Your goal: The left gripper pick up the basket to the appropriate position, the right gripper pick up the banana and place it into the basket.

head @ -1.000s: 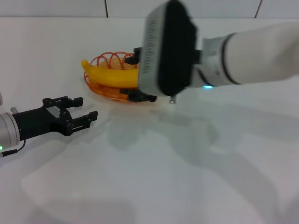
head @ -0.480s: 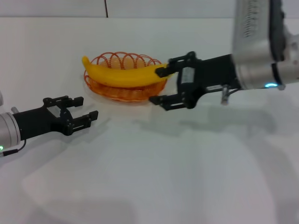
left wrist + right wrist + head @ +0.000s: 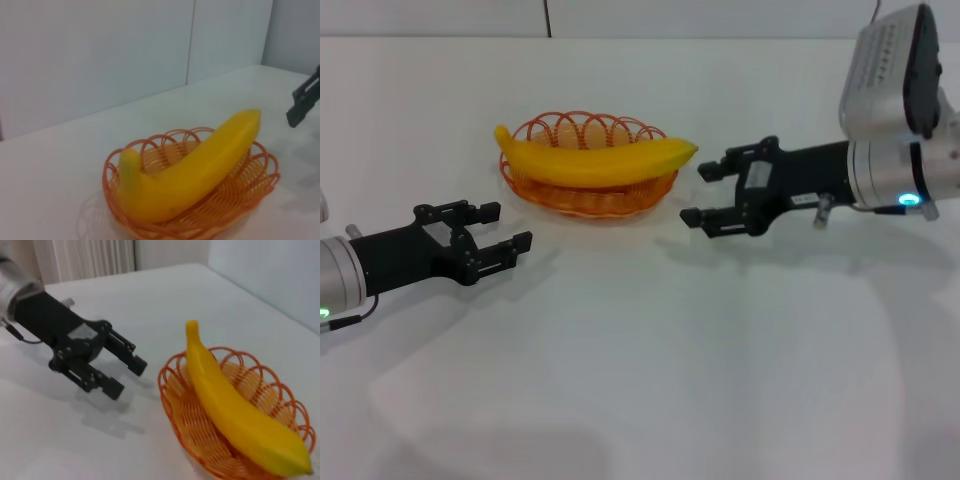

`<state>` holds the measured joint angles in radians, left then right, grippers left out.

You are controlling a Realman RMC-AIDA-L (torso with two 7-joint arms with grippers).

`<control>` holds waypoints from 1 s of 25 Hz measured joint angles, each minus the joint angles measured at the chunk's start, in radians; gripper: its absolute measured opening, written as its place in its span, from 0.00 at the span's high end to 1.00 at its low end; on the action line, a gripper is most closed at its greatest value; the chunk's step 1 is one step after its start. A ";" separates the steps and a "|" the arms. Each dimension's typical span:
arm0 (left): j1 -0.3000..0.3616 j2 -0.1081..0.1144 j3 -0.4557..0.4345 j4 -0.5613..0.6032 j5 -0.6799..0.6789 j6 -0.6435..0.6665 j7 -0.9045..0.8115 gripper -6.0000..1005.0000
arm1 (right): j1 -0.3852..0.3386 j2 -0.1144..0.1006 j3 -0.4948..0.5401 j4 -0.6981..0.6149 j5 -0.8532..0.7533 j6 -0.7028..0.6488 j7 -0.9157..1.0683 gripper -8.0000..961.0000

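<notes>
The yellow banana [image 3: 595, 160] lies across the orange wire basket [image 3: 582, 200] on the white table, its ends reaching over the rim. It also shows in the left wrist view [image 3: 192, 170] and the right wrist view [image 3: 235, 412], lying in the basket [image 3: 252, 185] [image 3: 187, 425]. My right gripper [image 3: 705, 195] is open and empty, just right of the basket and apart from the banana's tip. My left gripper [image 3: 505, 228] is open and empty, to the front left of the basket; it also shows in the right wrist view [image 3: 125, 375].
The white table [image 3: 640, 380] spreads in front of the basket. A pale wall with a dark seam [image 3: 547, 18] stands behind. The bulky silver-white right arm [image 3: 900, 90] hangs over the table's right side.
My right gripper has drawn back to the right, away from the basket. The banana stays in the basket. The left arm has barely moved.
</notes>
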<state>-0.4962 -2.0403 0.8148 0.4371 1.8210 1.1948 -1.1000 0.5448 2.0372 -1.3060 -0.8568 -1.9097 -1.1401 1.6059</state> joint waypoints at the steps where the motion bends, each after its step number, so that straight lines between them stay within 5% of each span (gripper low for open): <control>1: 0.000 0.000 0.001 0.000 0.000 0.000 0.000 0.36 | 0.002 0.000 0.008 0.012 0.001 0.002 -0.009 0.29; 25: -0.009 -0.001 0.000 0.000 0.000 0.000 0.007 0.36 | -0.004 -0.002 0.075 0.134 0.118 -0.014 -0.158 0.29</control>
<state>-0.5048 -2.0414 0.8145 0.4372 1.8207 1.1949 -1.0930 0.5411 2.0349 -1.2306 -0.7232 -1.7914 -1.1539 1.4481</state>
